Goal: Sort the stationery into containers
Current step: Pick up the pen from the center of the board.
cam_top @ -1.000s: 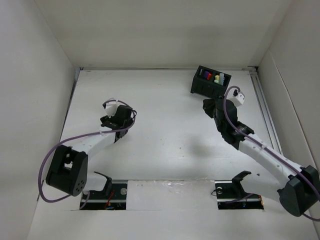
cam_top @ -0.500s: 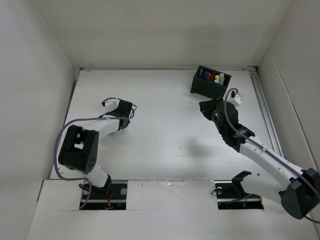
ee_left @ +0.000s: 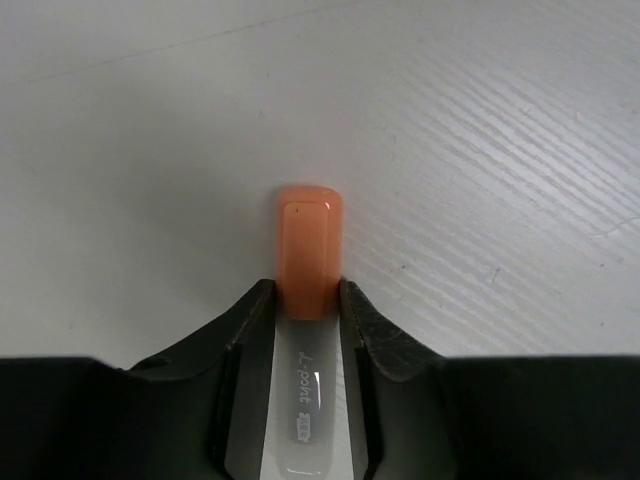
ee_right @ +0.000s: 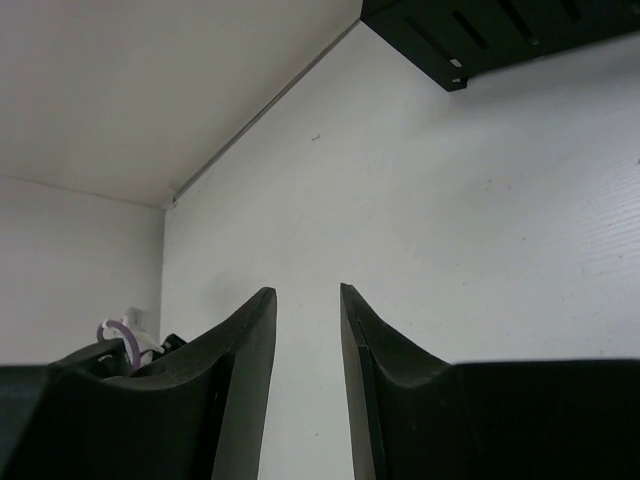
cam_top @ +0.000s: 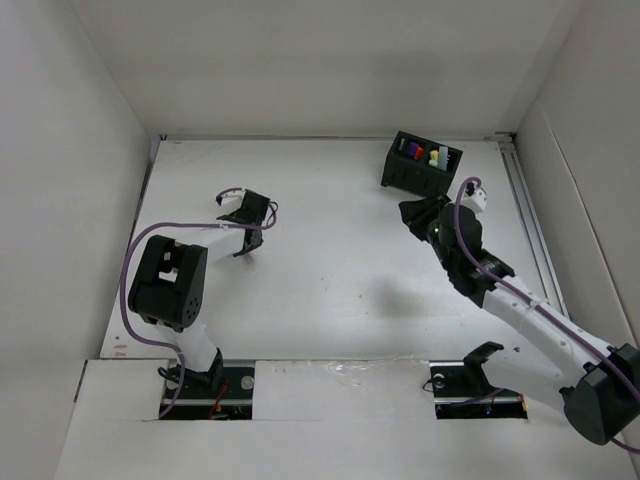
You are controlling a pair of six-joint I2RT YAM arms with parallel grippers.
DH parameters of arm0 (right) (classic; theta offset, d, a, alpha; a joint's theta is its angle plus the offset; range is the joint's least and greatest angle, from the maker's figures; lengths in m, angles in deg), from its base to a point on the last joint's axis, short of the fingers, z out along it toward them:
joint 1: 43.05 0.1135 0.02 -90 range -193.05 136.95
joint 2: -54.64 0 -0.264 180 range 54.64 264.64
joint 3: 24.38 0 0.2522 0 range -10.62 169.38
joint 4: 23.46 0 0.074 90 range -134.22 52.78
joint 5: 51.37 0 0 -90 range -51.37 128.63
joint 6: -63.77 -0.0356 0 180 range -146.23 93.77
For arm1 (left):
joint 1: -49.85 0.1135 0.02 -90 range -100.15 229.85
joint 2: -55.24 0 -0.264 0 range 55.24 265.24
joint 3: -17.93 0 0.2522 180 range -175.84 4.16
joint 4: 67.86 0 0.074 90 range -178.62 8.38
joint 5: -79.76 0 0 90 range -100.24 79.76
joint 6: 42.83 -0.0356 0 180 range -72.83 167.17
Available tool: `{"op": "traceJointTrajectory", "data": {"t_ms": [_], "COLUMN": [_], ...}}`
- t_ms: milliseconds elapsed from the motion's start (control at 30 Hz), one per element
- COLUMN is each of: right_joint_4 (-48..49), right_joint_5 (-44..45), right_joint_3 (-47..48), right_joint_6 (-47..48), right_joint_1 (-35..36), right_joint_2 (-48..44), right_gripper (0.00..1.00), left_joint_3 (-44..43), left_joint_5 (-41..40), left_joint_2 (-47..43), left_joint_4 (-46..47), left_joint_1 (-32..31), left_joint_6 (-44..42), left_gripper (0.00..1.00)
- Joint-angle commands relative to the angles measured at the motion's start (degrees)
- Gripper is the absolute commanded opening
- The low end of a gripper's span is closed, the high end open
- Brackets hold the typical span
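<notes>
Black two-compartment box (cam_top: pixel 405 178) sits near the desk's (cam_top: pixel 330 290) far right corner, coloured pens (cam_top: pixel 432 155) inside. Bare desk separates it from the left claw (cam_top: pixel 248 210). Left wrist: the jaws are clamped on an orange-capped pen (ee_left: pixel 308 235) lying flat, likely for lifting. Right wrist: the right claw (ee_right: pixel 305 293) stands apart and empty, near the box.

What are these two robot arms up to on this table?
They are sorting pens into a black box at the far right of the table. The left gripper is shut on an orange-capped pen on the table's left side. The right gripper is open and empty, close to the box, which already holds a few coloured pens.
</notes>
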Motion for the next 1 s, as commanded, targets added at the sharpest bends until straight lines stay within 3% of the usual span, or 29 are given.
{"op": "traceJointTrajectory", "data": {"t_ms": [0, 167, 367, 500, 667, 767, 967], "right_joint_4": [2.83, 3.36, 3.89, 5.12, 6.87, 9.42, 11.62], "right_joint_5": [-1.32, -2.03, -8.78, -16.07, -24.24, -28.99, -33.49], "right_joint_3": [-0.43, 0.18, 2.21, 3.62, 4.67, 4.67, 5.9], "right_joint_6": [-0.32, 0.73, 3.01, 4.07, 4.6, 4.6, 3.99], "right_joint_1": [-0.47, -0.47, -0.47, -0.99, -2.74, -2.75, -3.28], "right_joint_2": [-0.48, 1.63, 7.42, 11.47, 15.43, 16.75, 22.46], "right_gripper": [0.38, 0.57, 0.79, 0.89, 0.93, 0.94, 0.95], "left_joint_3": [1.05, 3.41, 4.83, 7.37, 11.94, 13.18, 11.68], "left_joint_5": [4.97, 12.43, 18.07, 27.54, 45.39, 50.23, 50.87], "left_joint_2": [-0.18, -2.63, -6.59, -10.45, -11.87, -12.39, -11.78], "left_joint_4": [0.23, 5.05, 8.85, 17.43, 29.57, 35.56, 37.68], "left_joint_1": [-0.04, -0.04, -2.85, -4.35, -4.88, -7.5, -15.24], "left_joint_6": [-1.8, -3.9, -4.43, -5.48, -6.71, -7.33, -11.28], "left_gripper": [0.23, 0.0, 0.0, 0.0, 0.0, 0.0, 0.0]}}
